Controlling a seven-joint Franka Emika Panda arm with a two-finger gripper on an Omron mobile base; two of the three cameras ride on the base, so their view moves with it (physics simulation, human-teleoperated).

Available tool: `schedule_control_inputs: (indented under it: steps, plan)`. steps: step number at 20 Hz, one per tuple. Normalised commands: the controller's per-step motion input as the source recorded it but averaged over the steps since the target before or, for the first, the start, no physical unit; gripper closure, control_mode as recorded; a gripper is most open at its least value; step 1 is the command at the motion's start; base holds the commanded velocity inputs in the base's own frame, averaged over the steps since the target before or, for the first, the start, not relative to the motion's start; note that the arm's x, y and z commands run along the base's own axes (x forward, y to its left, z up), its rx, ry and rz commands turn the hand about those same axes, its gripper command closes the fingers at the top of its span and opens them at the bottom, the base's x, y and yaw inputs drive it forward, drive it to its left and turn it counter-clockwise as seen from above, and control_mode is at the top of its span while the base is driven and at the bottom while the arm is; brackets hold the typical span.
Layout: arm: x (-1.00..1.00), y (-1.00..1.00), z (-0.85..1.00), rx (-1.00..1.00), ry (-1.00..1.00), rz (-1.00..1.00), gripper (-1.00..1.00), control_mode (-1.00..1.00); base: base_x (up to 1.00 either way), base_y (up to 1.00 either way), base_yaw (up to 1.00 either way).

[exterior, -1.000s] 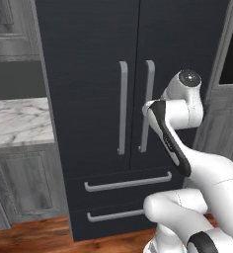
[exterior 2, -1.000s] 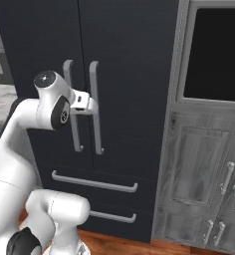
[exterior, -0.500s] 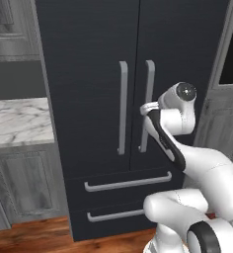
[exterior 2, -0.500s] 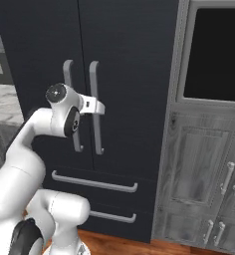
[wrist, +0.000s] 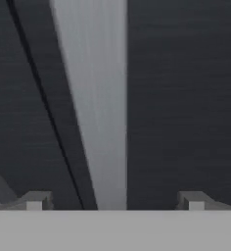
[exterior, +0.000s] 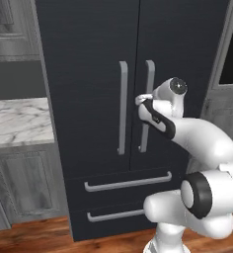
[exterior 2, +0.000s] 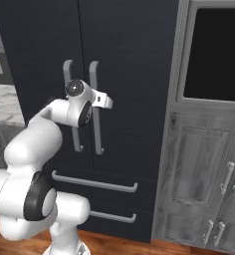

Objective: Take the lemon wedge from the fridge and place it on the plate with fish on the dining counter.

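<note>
Kitchen cabinetry frames the scene, ordered left to right. At the far left of the left base view, a marble countertop sits over a grey panelled base cabinet, with a grey upper cabinet in the upper left corner and a strip of wooden floor along the bottom. The centre of the frame holds the fridge, a dark charcoal two-door unit with both doors closed; its left door handle and right door handle are long vertical grey bars flanking the door seam. Below them lie the upper drawer handle and the lower drawer handle, both horizontal. The lemon wedge cannot be seen with the doors closed.

The gripper, at centre right of the left base view, is level with the middle of the right door handle and right at it; whether it touches the bar cannot be told. In the right base view the gripper sits left of centre, and the white arm covers part of the handle beside it. In the hand view, the right door handle runs as a pale bar from the top edge down between the two fingertips, left of centre, with the door seam further left. The fingers are spread wide and grasp nothing.

At the right of the right base view stand a black wall oven window and, beneath it, a grey panelled tall cabinet with small bar pulls.
</note>
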Motion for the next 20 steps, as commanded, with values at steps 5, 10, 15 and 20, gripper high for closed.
schedule_control_inputs:
  steps: [5,10,15,20]
  plan:
    - [0.62,0.00,-0.17,0.03,0.00,0.00,-1.00,-1.00,0.00,0.00,0.00]
    - [0.68,0.00,-0.21,0.00,0.00,0.00,-1.00,-1.00,0.00,0.00,0.00]
    - [0.78,0.00,-0.20,0.00,0.00,0.00,1.00,-1.00,0.00,0.00,0.00]
    - [0.20,0.00,-0.03,0.00,0.00,0.00,1.00,-1.00,0.00,0.00,0.00]
